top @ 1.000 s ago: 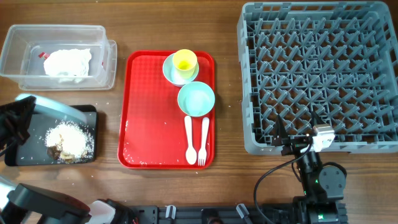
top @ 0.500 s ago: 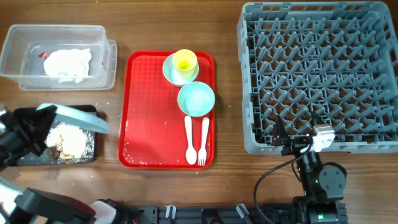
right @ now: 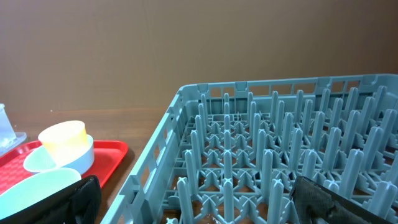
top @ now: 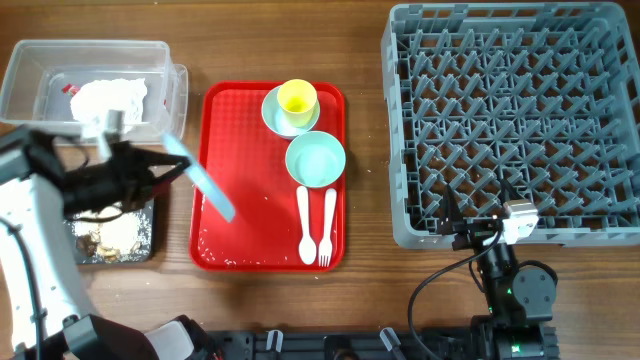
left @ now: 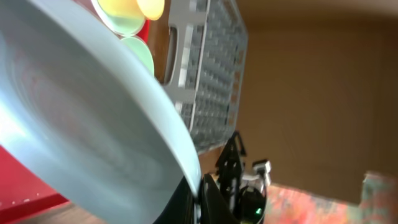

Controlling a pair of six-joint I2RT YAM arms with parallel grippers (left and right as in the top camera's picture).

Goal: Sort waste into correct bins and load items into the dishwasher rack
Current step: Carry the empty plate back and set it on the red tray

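Overhead: L end effector [top: 150, 172] clenched on rim of round white plate [top: 200, 180], held tilted, nearly edge-on, over left edge of red rectangular serving tray [top: 235, 130]. Beyond it: clear rectangular plastic box [top: 30, 95] w/ crumpled white paper napkin [top: 108, 100] and small red-and-white wrapper [top: 68, 88] inside. Just on its near side: shallow black rectangular tray [top: 150, 255] w/ brownish food scraps and pale crumbs [top: 112, 235]. To its right, on red tray: small yellow cup [top: 297, 97] in pale blue bowl [top: 273, 118], mint green bowl [top: 315, 160] just beside, then white plastic spoon [top: 305, 238] and white plastic fork [top: 327, 238] side by side. R end effector [top: 482, 222] at near edge of large square grey plastic dishwasher rack [top: 510, 120].

L wrist: plate filling left of frame, rim pinched at bottom; cup, bowls, rack beyond.

R wrist: R end effector released, fingers [right: 68, 199] wide apart, nothing btwn; rack pegs straight ahead, cup in bowl to left.
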